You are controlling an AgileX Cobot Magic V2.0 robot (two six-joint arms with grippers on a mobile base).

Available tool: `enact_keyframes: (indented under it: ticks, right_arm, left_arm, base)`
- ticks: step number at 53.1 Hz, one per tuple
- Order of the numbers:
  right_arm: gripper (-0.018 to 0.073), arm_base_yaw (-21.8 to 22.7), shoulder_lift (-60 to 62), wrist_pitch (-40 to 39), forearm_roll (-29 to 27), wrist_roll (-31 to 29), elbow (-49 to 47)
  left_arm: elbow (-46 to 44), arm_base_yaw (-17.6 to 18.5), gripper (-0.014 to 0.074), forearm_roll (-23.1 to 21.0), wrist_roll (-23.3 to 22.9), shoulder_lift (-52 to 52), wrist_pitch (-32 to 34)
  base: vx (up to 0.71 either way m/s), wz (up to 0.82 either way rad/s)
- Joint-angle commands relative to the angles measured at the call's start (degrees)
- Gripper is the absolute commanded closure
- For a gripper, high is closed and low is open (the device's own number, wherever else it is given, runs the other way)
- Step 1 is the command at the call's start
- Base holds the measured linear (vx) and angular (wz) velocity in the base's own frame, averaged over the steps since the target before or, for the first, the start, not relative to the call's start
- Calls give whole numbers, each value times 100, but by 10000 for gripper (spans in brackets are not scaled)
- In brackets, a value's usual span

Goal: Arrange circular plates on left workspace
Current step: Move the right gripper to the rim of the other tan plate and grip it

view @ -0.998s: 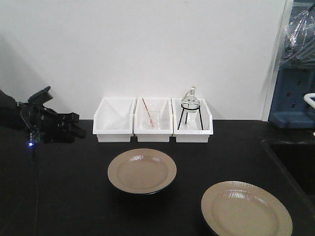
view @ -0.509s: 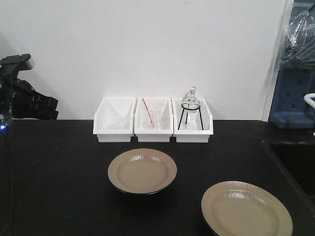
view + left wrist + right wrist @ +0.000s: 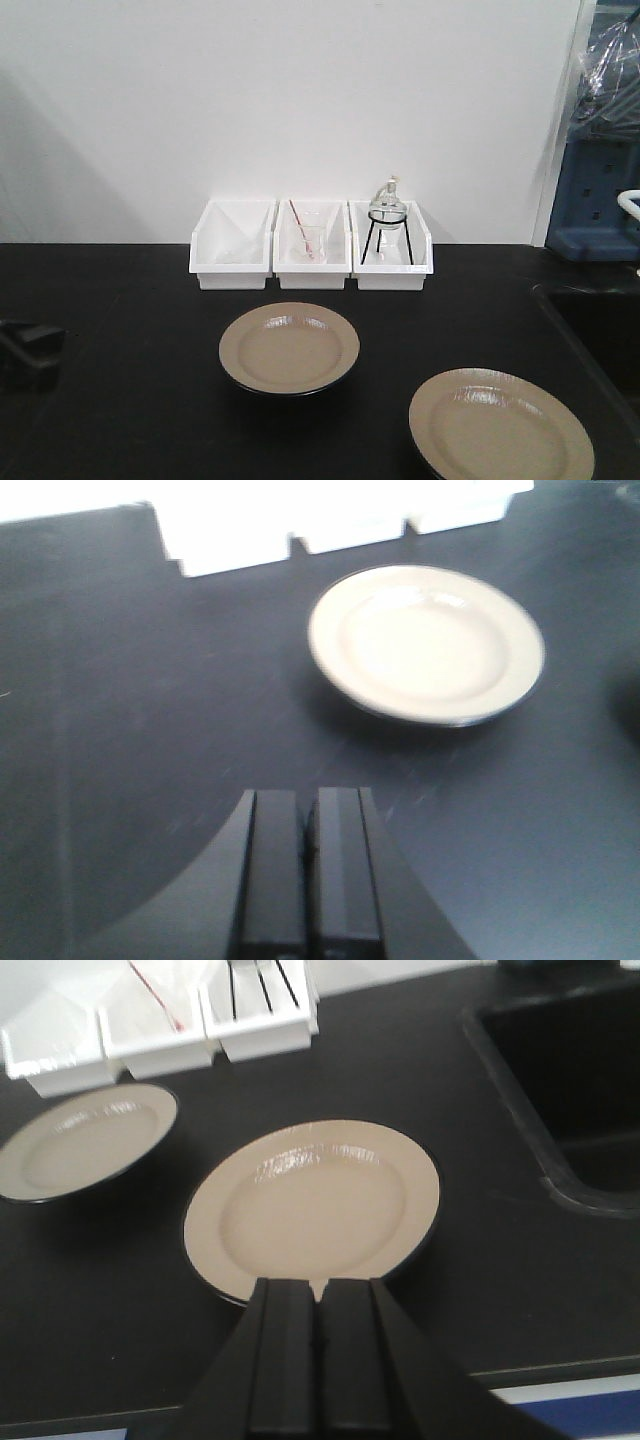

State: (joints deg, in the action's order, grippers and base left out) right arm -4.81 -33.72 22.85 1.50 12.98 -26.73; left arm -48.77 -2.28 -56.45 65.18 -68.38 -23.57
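While both tan plates lie flat on the black tabletop (image 3: 130,290), neither arm has hold of one. The middle plate (image 3: 289,347) sits near the centre of the front view, a little in front of three white bins (image 3: 312,265) set side by side against the wall. The front plate (image 3: 500,428) lies nearer the camera and to the right, well apart from the first, with the recessed sink (image 3: 592,320) off to its right. A clear beaker (image 3: 311,243) with a red rod leaning in it stands in the centre bin, and a round glass flask (image 3: 386,205) on a black stand occupies the right-hand one. Seen from the left wrist, the left gripper (image 3: 308,800) hangs over bare tabletop with its jaws clenched together and nothing between them; the middle plate lies ahead of it and to the right, clearly apart. Only a dark piece of the left arm (image 3: 30,345) shows at the left edge of the front view, well above the tabletop. Seen from the right wrist, the right gripper (image 3: 320,1285) also has its jaws pressed together and empty, their tips lined up with the near rim of the front plate; whether they touch it cannot be told.
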Motion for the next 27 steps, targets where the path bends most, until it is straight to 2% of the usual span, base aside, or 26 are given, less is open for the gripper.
enact_keyframes:
  ticks: [1,4,8,10,14,19,22,27]
  right_arm:
    - [560,17,-1320,293,-69,-80,-1179]
    - [560,17,-2109,807,-301,-293,-1912]
    - [560,29,-3206,1313,-1012,-1078,-2760]
    - [560,128,-3669,1586,-1557,-1601,-3243]
    - [560,510,-4396,2184,-3040,-2716,-3789]
    - [560,1408,-5071,3024,-5161,-4054,-4102]
    - [560,1999,-5392,3495,-6012,-4716,-4102]
    - [560,2911,-5827,4123,-6511,-5235,-4102]
  left_arm:
    - [509,-23,596,-872,641,590,710]
    - [880,-23,596,-1137,847,828,850]
    - [1183,-18,596,-1228,918,971,860]
    - [1315,-13,596,-1228,918,1013,848]
    - [1452,-14,596,-1222,918,1060,792]
    - [1481,-6,596,-1205,918,1060,711]
    - [1481,7,596,-1173,918,1060,706]
    - [1481,97,596,-1156,918,1060,718]
  base:
    - [0,0]
    - [0,0]
    - [0,0]
    - [0,0]
    - [0,0]
    - [0,0]
    - [0,0]
    - [0,0]
